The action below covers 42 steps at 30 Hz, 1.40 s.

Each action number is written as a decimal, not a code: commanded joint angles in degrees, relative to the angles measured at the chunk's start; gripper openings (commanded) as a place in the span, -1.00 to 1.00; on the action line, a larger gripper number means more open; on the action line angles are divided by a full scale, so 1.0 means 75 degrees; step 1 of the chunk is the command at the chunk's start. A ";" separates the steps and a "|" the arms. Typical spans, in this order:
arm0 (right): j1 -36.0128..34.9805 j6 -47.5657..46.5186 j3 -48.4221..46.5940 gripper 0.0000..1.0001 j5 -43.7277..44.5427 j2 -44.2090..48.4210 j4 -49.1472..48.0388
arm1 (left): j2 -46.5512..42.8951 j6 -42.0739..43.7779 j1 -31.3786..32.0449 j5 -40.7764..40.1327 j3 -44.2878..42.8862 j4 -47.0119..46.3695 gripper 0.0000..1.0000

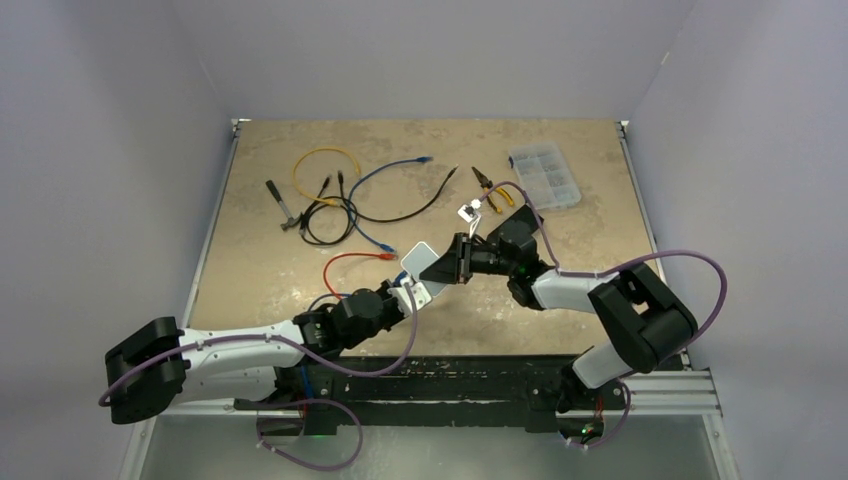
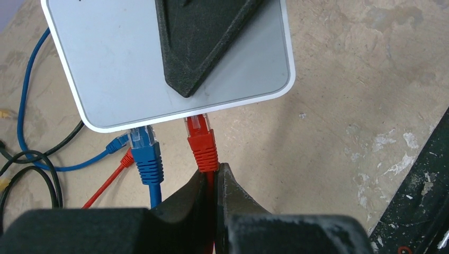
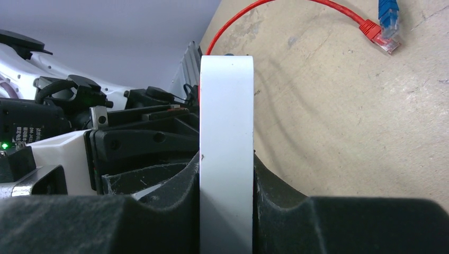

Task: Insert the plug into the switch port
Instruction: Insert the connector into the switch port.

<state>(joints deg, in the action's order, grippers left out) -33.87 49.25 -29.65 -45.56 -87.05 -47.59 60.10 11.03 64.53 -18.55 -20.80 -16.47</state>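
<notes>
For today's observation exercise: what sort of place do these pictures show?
Probably a robotics lab workcell: a left arm and right arm bolted at a scuffed tabletop, plain walls around it, and a parts organizer beside pliers.

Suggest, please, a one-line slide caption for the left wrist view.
Left end effector pinches the red plug from behind, its tip at the white switch's edge.

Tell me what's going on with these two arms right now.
The right tool grips the white switch by its flat faces, holding it up. The left tool is shut on the red plug from behind, with the plug's tip at the switch's port edge, next to a blue plug there. Whether the red plug is fully seated cannot be told.
</notes>
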 commanded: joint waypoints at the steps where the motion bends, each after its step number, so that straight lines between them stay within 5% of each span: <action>1: -0.0808 -0.0271 0.0076 -1.00 -0.0792 -0.0328 0.0666 | -0.0266 -0.0198 0.0044 -0.0084 -0.1214 -0.3396 -1.00; 10: -0.1071 -0.0270 0.0022 -1.00 -0.0610 -0.0791 0.0492 | 0.0294 -0.0365 0.0037 0.0723 -0.1715 -0.4145 -1.00; 19: -0.1109 -0.0299 0.0274 -1.00 -0.0510 -0.0938 0.0317 | -0.0275 -0.0703 -0.0342 -0.0076 -0.1447 -0.4815 -1.00; 27: -0.1090 0.0902 0.0794 -1.00 0.0283 -0.0111 -0.1167 | -0.0101 -0.1400 -0.0364 -0.0018 -0.0679 -0.4698 -1.00; 42: -0.0688 0.0930 0.0679 -1.00 0.1598 0.1267 -0.0533 | -0.0772 -0.1506 -0.0296 0.0157 0.0650 -0.4224 -0.60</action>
<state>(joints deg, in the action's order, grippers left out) -37.82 56.73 -24.56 -29.26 -78.11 -57.58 56.18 -0.86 62.83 -16.14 -14.72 -37.30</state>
